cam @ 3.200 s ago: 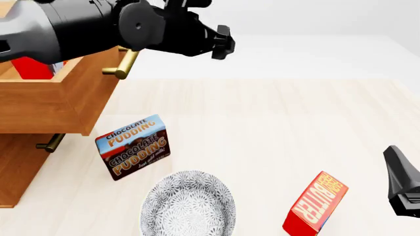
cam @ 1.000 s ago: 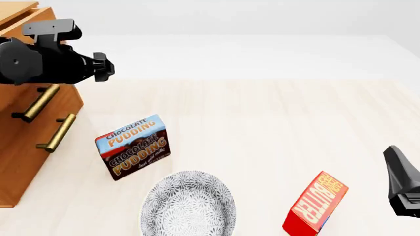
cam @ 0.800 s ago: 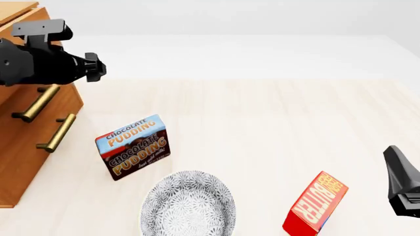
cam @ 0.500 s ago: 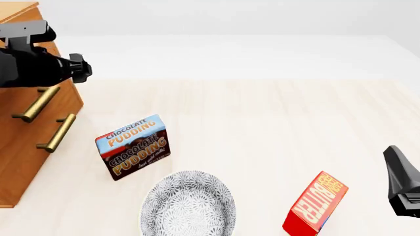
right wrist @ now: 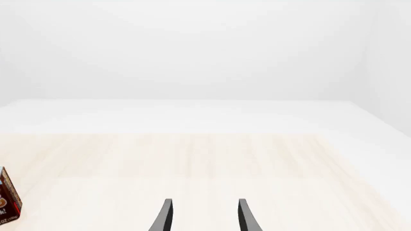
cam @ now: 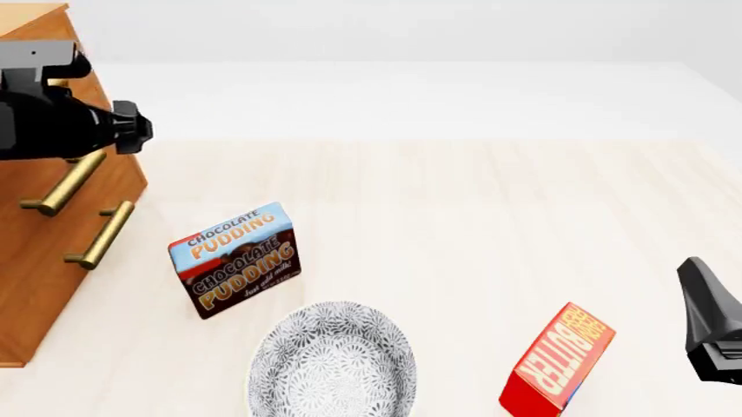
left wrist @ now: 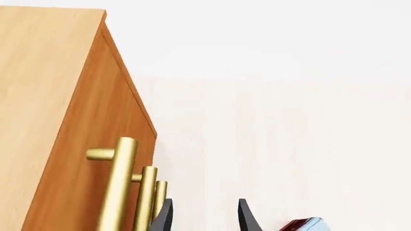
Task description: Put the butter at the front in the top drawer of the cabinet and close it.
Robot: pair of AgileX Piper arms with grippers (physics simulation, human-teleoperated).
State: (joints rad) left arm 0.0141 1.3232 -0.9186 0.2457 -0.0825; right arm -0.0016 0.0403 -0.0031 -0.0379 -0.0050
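Observation:
The cabinet stands at the far left with all three drawers pushed in. The top drawer is shut, its brass handle showing, and its inside is hidden. My left gripper hovers just off the cabinet's upper front, open and empty, with its fingertips beside the handles. One red BUTTER carton stands tilted at the near right. My right gripper rests to the right of that carton, open, with nothing between its fingers.
A brown-and-blue Chocolate Pudding box stands right of the cabinet, and its edge shows in the right wrist view. A grey patterned bowl sits at the near edge. The lower drawers' handles jut out.
The top drawer, open earlier with a red carton inside, is now shut. Over the last second my left gripper has drawn back leftward along the cabinet front. The right arm has not moved.

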